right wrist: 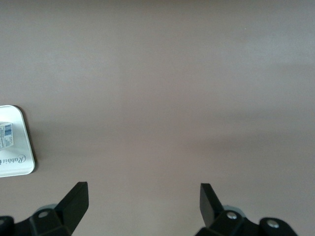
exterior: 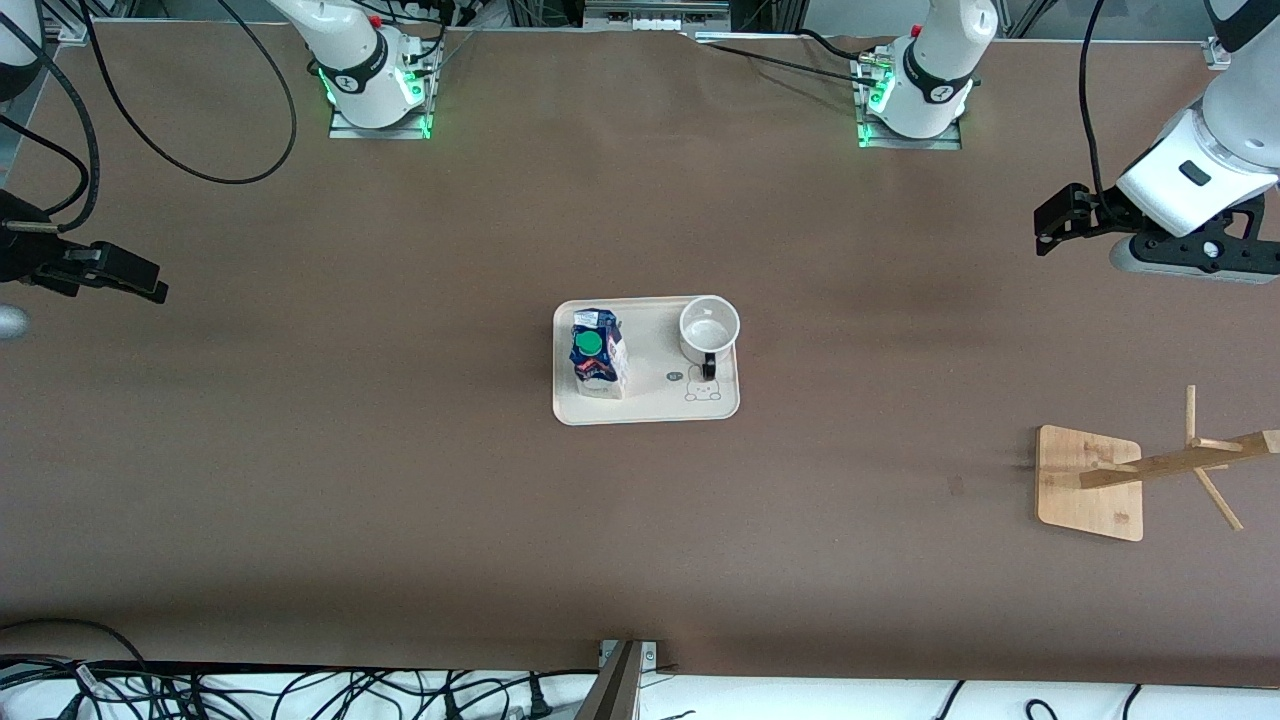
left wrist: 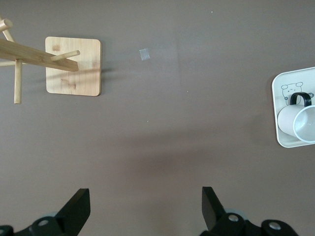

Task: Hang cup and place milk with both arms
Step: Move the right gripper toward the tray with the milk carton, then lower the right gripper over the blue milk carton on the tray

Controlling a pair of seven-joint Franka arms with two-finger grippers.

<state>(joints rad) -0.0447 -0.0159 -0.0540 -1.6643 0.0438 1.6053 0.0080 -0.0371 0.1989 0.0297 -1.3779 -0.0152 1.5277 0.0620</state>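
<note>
A tray (exterior: 647, 408) sits mid-worktop (exterior: 400, 480). On it, the milk (exterior: 598, 352) stands toward the right arm's end and the cup (exterior: 709, 328) toward the left arm's end, apart from each other. A wooden rack (exterior: 1090, 482) stands well apart from the tray, toward the left arm's end and nearer the front camera.

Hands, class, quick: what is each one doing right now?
Left hand: open, holding nothing, over bare table.
Right hand: open, holding nothing, over bare table.
</note>
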